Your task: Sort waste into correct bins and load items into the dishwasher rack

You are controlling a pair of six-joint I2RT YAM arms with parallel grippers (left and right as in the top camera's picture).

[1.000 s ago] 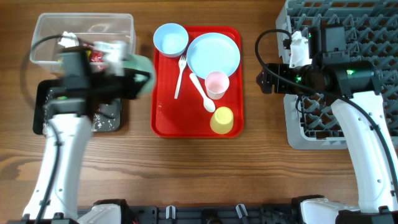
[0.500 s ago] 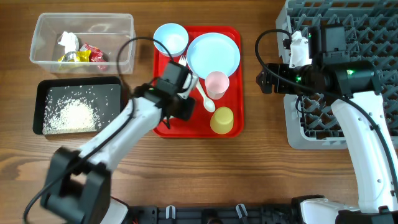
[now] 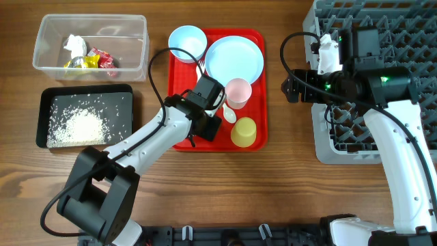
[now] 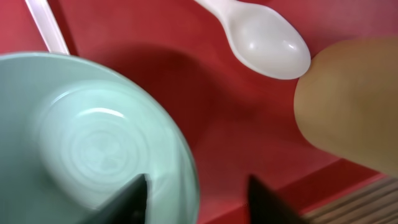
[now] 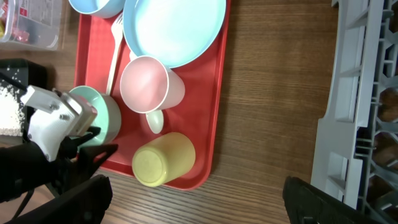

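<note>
My left gripper (image 4: 198,199) is open low over the red tray (image 3: 179,140). The rim of a pale green bowl (image 4: 93,130) lies between its jaws, one finger inside and one outside with a gap. That bowl (image 5: 99,115) sits on the tray beside the white spoon (image 4: 267,40), yellow cup (image 3: 244,132) and pink cup (image 3: 238,92). A blue bowl (image 3: 187,42), blue plate (image 3: 234,59) and white fork (image 3: 199,75) lie farther back. My right gripper (image 3: 290,85) hangs wide open and empty between the tray and the grey dishwasher rack (image 3: 403,27).
At the far left a clear tub (image 3: 142,48) holds tissue and wrappers (image 3: 85,58). In front of it a black tray (image 3: 85,92) holds rice (image 3: 75,126). Bare wood runs between the red tray and the rack.
My left arm swung from over the bins to the red tray carrying the green bowl, and its jaws have opened around the rim. The right arm has not moved.
</note>
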